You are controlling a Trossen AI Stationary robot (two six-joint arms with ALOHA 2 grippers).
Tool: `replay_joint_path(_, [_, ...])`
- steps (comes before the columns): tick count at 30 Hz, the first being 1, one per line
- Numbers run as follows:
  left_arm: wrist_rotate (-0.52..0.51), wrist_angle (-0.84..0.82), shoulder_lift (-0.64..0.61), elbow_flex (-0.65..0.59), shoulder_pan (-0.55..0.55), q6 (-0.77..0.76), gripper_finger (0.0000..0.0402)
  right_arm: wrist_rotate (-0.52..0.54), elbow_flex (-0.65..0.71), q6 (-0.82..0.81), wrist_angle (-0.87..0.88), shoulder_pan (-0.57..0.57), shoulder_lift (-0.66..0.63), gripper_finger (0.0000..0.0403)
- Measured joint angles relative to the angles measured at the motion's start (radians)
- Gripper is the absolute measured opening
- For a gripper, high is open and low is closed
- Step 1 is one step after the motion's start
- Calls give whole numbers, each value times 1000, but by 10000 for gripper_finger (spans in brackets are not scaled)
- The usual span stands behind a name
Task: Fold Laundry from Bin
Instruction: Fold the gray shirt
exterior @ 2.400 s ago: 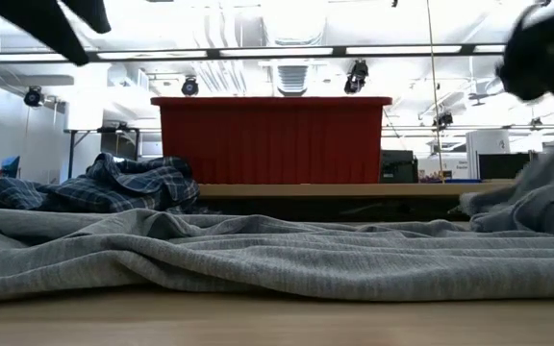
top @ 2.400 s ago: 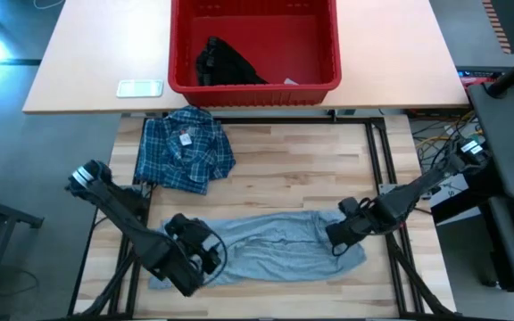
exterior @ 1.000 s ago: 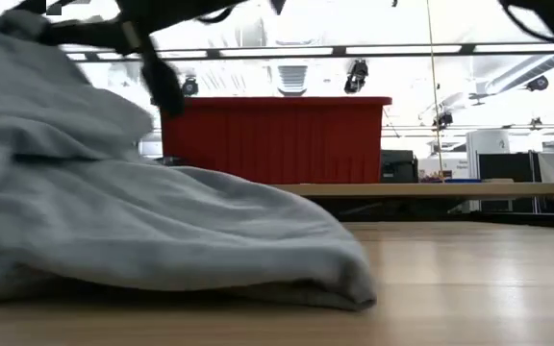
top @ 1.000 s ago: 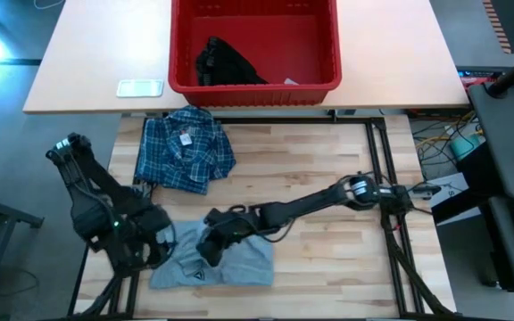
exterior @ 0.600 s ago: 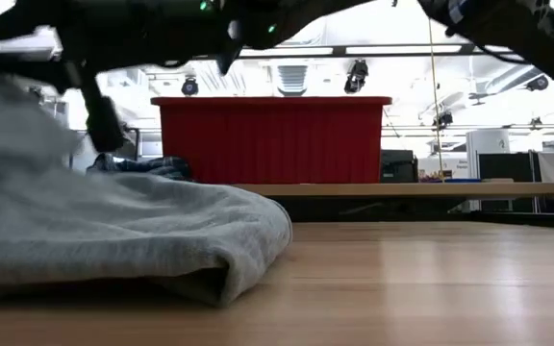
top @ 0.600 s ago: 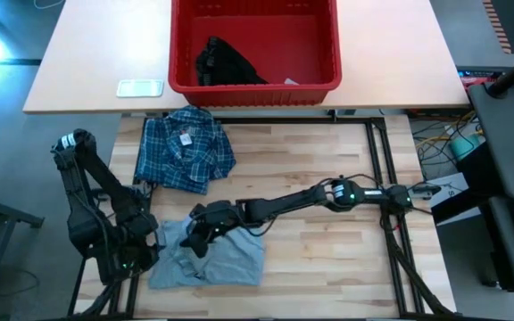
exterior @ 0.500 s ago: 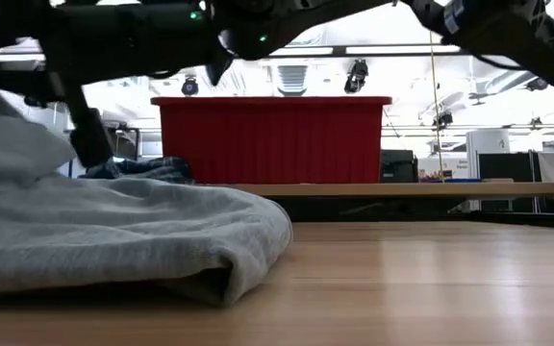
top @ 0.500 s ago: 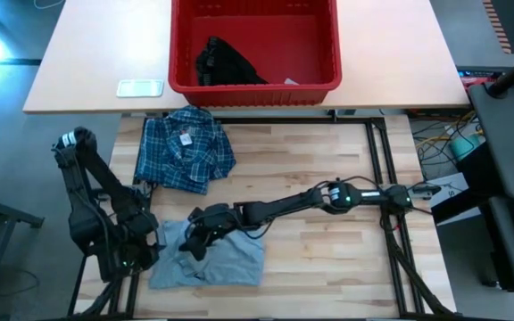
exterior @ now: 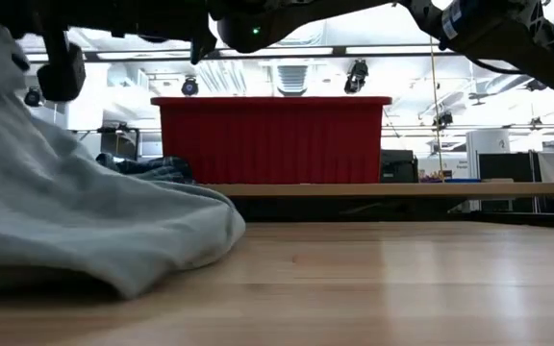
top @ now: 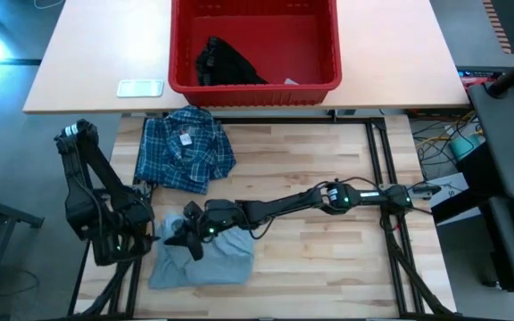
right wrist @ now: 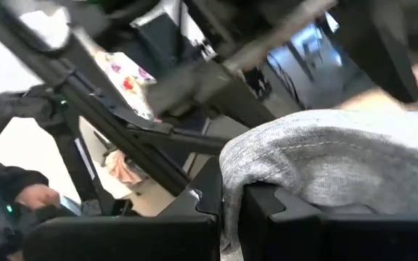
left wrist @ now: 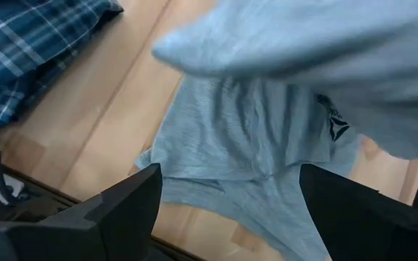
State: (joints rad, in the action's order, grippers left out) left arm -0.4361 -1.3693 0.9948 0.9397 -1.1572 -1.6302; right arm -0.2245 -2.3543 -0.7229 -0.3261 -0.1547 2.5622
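— Wooden counter [top: 310, 165], lower left of the frame: your right gripper [top: 188, 239] has its jaws clamped on the grey T-shirt [top: 217, 263], mid-fold.

— Left gripper [top: 123, 239]?

— Jaws wide, empty, beside it. Plaid shirt [top: 184, 149] looks bundled; black garment [top: 224, 62] waits in the bin [top: 255, 86].

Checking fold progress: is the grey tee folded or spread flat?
Folded over. The tee is doubled into a compact bundle, and the right claw pinches its edge.
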Motion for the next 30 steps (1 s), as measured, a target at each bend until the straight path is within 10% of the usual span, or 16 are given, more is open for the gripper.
replay_joint_path(16, [62, -8, -84, -18, 0, 25, 309, -18, -1, 146, -305, -3, -9, 12])
replay_joint_path(30, [60, -38, -84, -19, -1, 12, 309, 27, -2, 218, -46, -2, 70, 13])
